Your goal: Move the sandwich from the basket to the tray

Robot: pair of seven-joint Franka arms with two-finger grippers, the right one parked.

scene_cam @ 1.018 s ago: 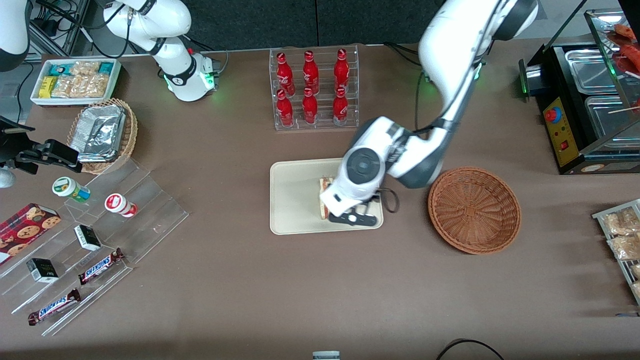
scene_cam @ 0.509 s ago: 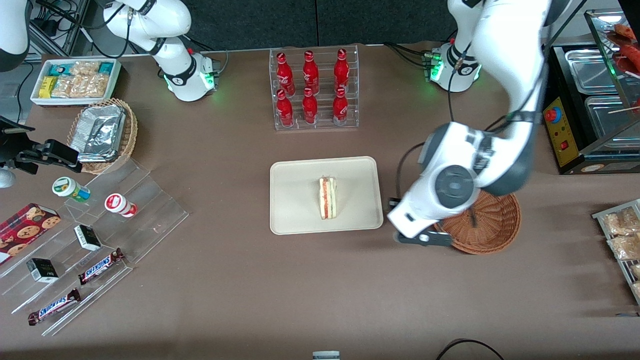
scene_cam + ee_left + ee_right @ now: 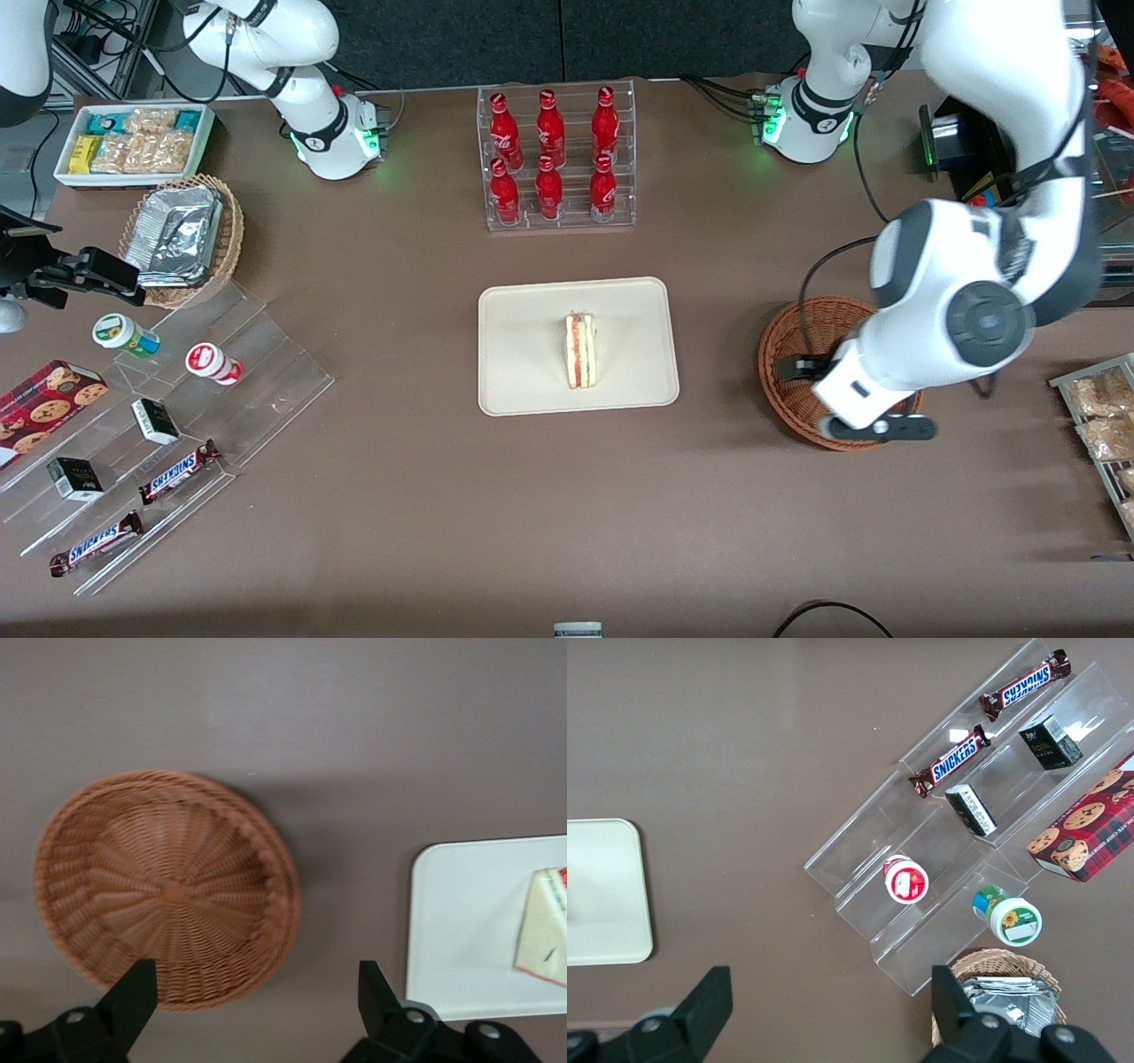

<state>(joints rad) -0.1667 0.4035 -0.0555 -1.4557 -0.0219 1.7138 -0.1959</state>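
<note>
The sandwich [image 3: 580,351] lies on the tray [image 3: 523,372], near the tray's middle, with its red-and-cream filling stripe facing up toward the front camera. Nothing touches it. The tray sits flat on the brown table [image 3: 443,496], nearer to the front camera than the bottle rack [image 3: 556,159], which holds six red bottles.

The basket [image 3: 793,390] stands on the table beside the tray, toward the working arm's end, well apart from the tray's rim. The wrist view shows its woven inside [image 3: 168,890] with nothing in it.

The gripper [image 3: 873,428] hangs above the basket, clear of the wicker. In the wrist view its two black fingers [image 3: 133,997] stand spread wide apart with nothing between them: the jaws are released. The same view shows the tray corner [image 3: 452,930] and part of the sandwich [image 3: 542,935] resting on it.

Toward the parked arm's end of the table stand a clear stepped rack [image 3: 177,416] with chocolate bars [image 3: 177,470], small boxes and two small tubs, a tan basket with foil packs [image 3: 182,239], and a white bin of snacks [image 3: 133,142].
</note>
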